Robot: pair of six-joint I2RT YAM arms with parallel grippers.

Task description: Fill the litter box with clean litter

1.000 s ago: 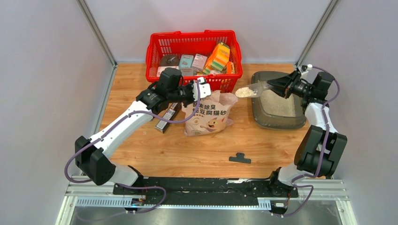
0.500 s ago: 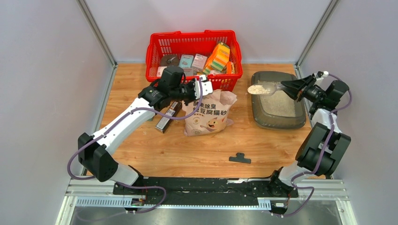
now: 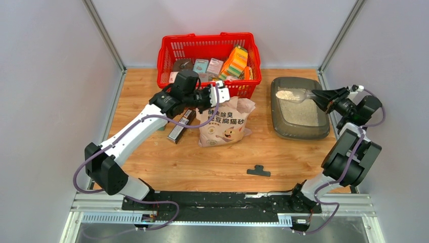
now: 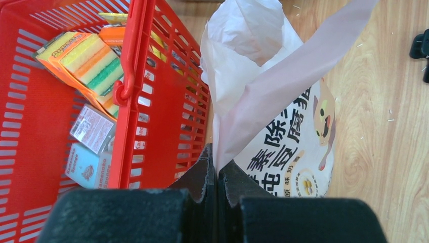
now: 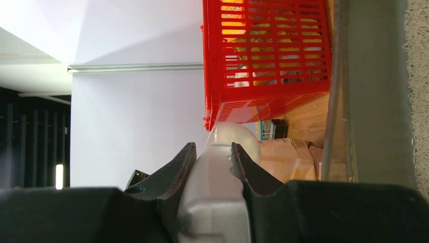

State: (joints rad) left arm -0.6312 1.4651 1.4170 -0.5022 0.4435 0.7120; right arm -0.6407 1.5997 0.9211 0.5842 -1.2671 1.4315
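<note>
The grey-brown litter box [image 3: 303, 134] lies at the right of the table with a layer of pale clean litter [image 3: 302, 114] in it. My right gripper [image 3: 319, 96] is shut on the handle of a clear scoop [image 3: 290, 94]. The scoop is heaped with litter and hangs level over the box's far left part. The right wrist view shows the scoop handle [image 5: 215, 192] gripped between the fingers of the right gripper [image 5: 212, 149], with the box wall [image 5: 374, 91] beside it. My left gripper [image 3: 217, 94] [image 4: 217, 162] is shut on the top edge of the pinkish litter bag [image 3: 225, 124] [image 4: 283, 126], holding it upright.
A red basket [image 3: 167, 55] [image 4: 136, 76] with sponges and packets stands at the back, directly behind the bag. A dark flat item [image 3: 180, 126] lies left of the bag. A black clip [image 3: 258, 170] lies on the wood near the front. Enclosure walls stand close on both sides.
My right arm has carried the loaded scoop to the right, from beside the bag's mouth to over the litter box. The left gripper has kept its hold on the bag.
</note>
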